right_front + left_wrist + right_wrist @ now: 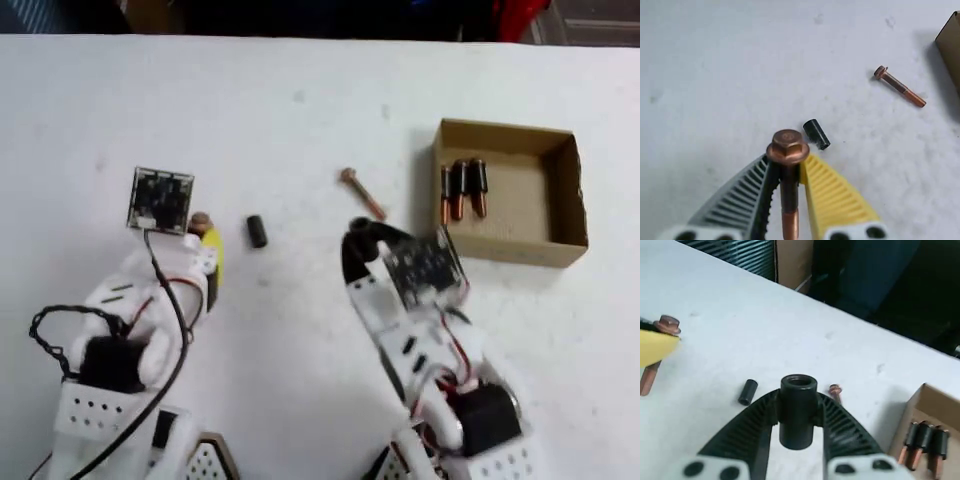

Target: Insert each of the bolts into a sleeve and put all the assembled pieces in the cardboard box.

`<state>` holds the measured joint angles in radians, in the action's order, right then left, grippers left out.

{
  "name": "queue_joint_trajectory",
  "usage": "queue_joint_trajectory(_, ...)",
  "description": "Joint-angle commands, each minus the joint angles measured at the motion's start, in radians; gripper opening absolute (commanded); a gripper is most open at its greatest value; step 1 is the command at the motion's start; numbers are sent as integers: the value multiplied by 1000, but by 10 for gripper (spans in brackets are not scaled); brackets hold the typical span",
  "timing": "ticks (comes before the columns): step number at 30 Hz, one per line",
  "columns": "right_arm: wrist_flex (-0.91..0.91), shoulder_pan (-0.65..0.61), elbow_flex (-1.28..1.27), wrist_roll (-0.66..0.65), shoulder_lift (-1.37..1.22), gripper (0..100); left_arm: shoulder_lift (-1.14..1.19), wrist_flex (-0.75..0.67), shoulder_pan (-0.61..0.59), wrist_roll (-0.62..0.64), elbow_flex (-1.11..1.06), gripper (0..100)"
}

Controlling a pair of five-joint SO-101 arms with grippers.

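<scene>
My left gripper is shut on a copper bolt, head pointing away from the wrist; the same bolt's head pokes out by the yellow finger in the high view. My right gripper is shut on a black sleeve, held with its open bore up; this gripper is near the table's middle. A loose black sleeve lies between the arms. A loose copper bolt lies just beyond the right gripper. The cardboard box at right holds three assembled pieces.
The white table stretches bare toward its far edge. A dark background with other boxes lies past that edge. Cables trail over the left arm.
</scene>
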<state>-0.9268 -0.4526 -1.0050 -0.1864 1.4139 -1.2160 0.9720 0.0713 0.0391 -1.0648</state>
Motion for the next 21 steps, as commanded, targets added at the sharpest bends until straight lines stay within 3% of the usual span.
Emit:
queue_joint_trajectory(1,91,-44,57,43,-105,17,-24,-37,7,14,-6,22)
queue_joint_trajectory(7,170,-128,58,83,-283,17,-25,-32,5,12,-74,22)
queue_joint_trajectory(15,329,-137,58,101,-550,17,-31,9,5,11,-74,22)
queue_joint_trajectory(21,473,-160,58,103,-720,17,-229,115,5,-38,-83,22)
